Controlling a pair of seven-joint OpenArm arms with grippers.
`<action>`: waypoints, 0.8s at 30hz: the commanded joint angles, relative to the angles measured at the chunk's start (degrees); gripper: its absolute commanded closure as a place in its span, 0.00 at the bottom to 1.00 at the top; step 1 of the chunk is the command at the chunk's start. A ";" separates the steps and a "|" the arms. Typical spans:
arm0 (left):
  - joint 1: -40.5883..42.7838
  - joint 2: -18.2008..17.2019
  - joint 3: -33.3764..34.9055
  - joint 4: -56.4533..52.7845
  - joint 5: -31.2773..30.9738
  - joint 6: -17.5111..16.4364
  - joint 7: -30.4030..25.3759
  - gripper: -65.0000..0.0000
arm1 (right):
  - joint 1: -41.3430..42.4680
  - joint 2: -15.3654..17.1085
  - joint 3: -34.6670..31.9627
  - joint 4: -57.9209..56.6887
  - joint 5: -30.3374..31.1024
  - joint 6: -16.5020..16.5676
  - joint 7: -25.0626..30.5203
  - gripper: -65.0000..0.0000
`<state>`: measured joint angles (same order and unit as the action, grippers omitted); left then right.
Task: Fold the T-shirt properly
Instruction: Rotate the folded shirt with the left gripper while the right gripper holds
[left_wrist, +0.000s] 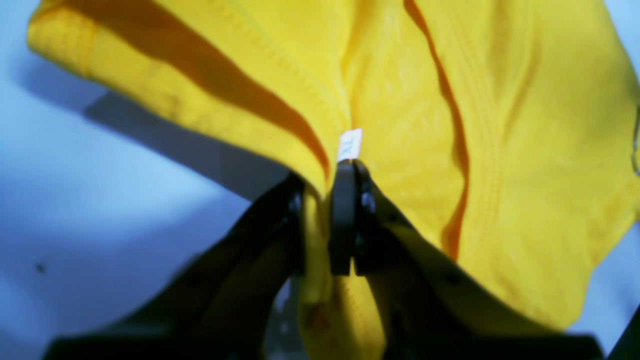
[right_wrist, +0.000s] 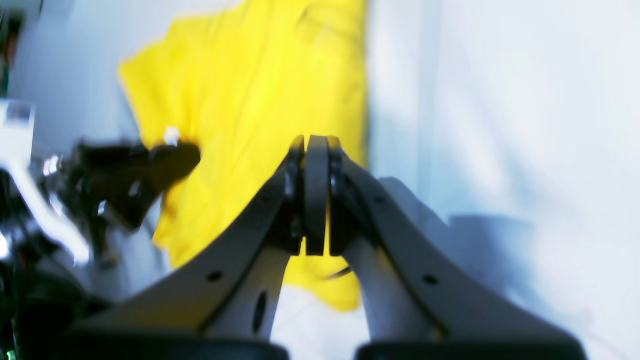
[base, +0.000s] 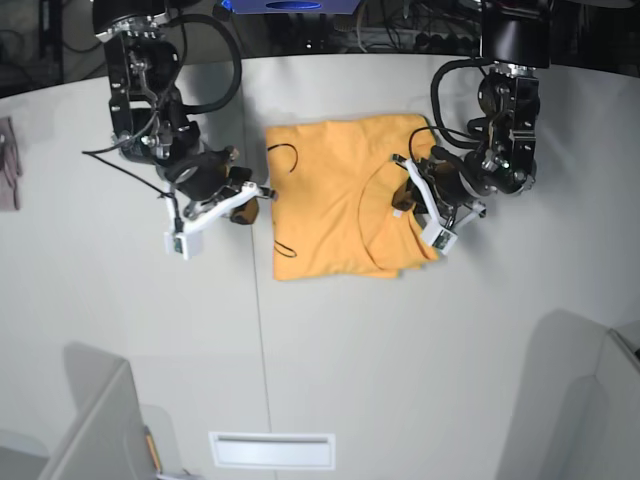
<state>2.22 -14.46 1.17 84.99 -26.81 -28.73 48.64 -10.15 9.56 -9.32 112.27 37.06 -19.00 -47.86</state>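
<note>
Base view: a pale grey table (base: 330, 340) spreads across the scene, and the T-shirt (base: 330, 215), orange-yellow and partly folded into a rough rectangle, lies on it toward the far side, between the two arms. Thin black curved marks run over the upper face of the T-shirt. At the table's left edge, well apart from the T-shirt, hangs a small pinkish-mauve cloth (base: 9, 160).

The left gripper (base: 403, 190) sits at the T-shirt's right edge, and its own wrist camera shows the jaws clenched on a gathered ridge of yellow fabric, cloth bunched between the dark fingers (left_wrist: 345, 220). A small white tag (left_wrist: 349, 144) stands up from the T-shirt just above those fingertips, touching the pinched fold.

The right gripper (base: 255, 203) hangs just beside the T-shirt's left edge, its jaws pressed together with nothing between them, as its wrist view shows. From there the T-shirt lies flat on the table beyond the fingers (right_wrist: 316, 190).
</note>
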 joint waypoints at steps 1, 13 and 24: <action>-1.03 -2.29 1.78 0.42 2.85 0.29 1.51 1.00 | -0.70 0.24 1.63 0.92 0.35 0.41 1.31 1.00; -15.45 -16.71 32.19 0.86 3.29 0.20 -2.62 1.00 | -5.98 -3.54 13.06 -1.72 0.08 0.41 4.38 1.00; -29.69 -18.38 53.38 0.33 3.38 -4.19 -8.77 1.00 | -7.39 -4.16 14.20 -5.32 0.08 0.24 9.66 1.00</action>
<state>-25.85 -32.27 55.09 84.79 -23.79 -32.88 39.97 -17.80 5.19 4.67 106.10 36.99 -19.05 -39.05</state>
